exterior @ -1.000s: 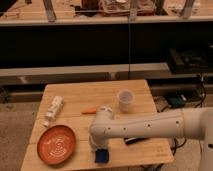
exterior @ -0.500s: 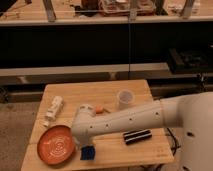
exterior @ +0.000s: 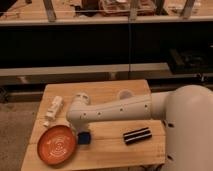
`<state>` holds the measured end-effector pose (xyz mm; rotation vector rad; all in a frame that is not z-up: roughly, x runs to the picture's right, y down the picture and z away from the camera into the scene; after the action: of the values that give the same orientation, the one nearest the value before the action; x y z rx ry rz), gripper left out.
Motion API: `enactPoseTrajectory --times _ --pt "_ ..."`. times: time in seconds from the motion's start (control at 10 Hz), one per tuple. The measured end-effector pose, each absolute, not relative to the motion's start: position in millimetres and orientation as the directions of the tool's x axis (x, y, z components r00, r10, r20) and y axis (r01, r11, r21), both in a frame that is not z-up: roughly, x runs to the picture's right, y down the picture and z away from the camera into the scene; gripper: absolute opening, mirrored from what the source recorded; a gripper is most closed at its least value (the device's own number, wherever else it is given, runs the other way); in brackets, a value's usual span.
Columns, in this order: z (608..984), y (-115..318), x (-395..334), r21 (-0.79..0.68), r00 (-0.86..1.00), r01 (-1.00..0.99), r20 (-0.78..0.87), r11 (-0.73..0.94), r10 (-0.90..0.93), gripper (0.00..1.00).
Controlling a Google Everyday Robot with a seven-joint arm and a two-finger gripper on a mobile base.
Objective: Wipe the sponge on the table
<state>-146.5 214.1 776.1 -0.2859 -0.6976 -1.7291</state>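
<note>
The dark-blue sponge is held just above the light wooden table, just right of the orange plate. My white arm reaches across the table from the right, and its wrist hangs over the sponge. The gripper, mostly hidden under the arm, holds the sponge.
An orange plate lies at the table's front left. A white bottle lies at the left edge. A black block with white stripes rests at the front right. A white cup stands near the back, partly behind the arm.
The arm has swept left across the table, and the sponge has moved left with it, ending up next to the orange plate.
</note>
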Motion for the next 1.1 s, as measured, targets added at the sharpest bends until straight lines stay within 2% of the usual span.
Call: enactPoseTrajectory --times 0.3,0.6,1.1 --pt "809 191 -137 0.298 -0.256 0.949 0.548 -0.101 -0.796 0.0" --pt "848 190 -94 0.245 -0.191 0.968 0.584 -0.053 -0.789 0.0" --pt "853 203 -30 0.158 -0.09 0.987 0.601 0.008 -0.794 0.0"
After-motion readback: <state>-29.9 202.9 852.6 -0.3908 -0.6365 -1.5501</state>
